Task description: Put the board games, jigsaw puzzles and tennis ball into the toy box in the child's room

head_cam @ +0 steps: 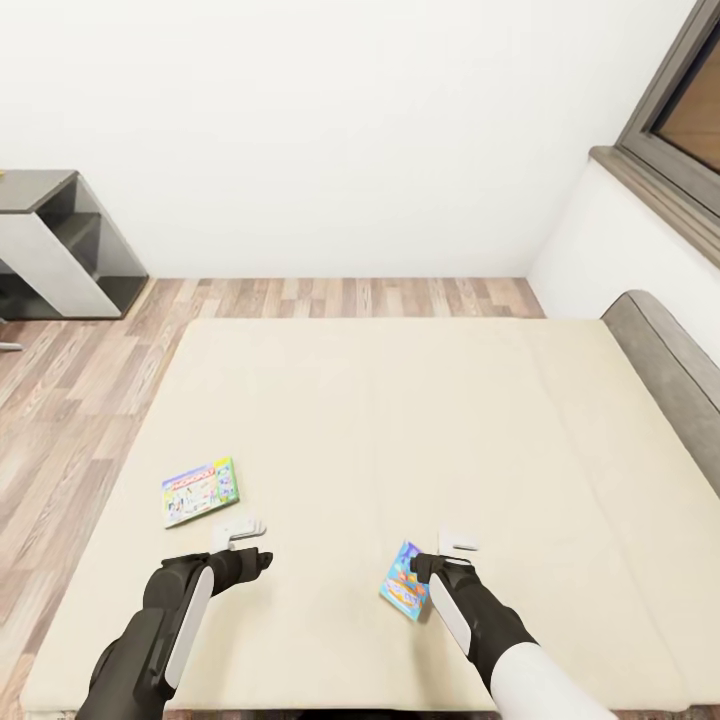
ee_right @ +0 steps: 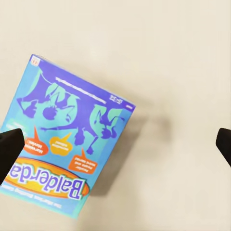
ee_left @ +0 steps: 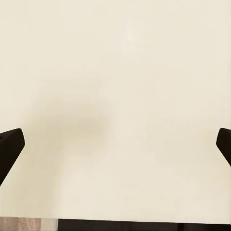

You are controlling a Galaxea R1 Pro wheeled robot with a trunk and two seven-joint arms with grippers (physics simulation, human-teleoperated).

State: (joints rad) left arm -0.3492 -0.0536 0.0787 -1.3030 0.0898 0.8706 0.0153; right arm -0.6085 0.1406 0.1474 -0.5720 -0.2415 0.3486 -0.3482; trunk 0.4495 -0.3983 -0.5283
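Two board games lie on the bed's cream mattress (head_cam: 400, 420). A pale green one with a red logo (head_cam: 200, 490) is near the bed's left edge. A blue one with cartoon art (head_cam: 403, 582) lies near the front, and it reads "Balderdash" in the right wrist view (ee_right: 67, 139). My left gripper (head_cam: 240, 532) hovers just right of the green box, open over bare mattress (ee_left: 115, 144). My right gripper (head_cam: 456, 545) is open just above the mattress, with the blue box under and beside one finger (ee_right: 9, 149) and nothing held.
A dark grey shelf unit (head_cam: 60, 240) stands against the white wall at the far left. Wood-plank floor (head_cam: 80, 380) runs along the bed's left and far sides. The grey bed frame (head_cam: 670, 360) and a window ledge (head_cam: 650, 190) bound the right side.
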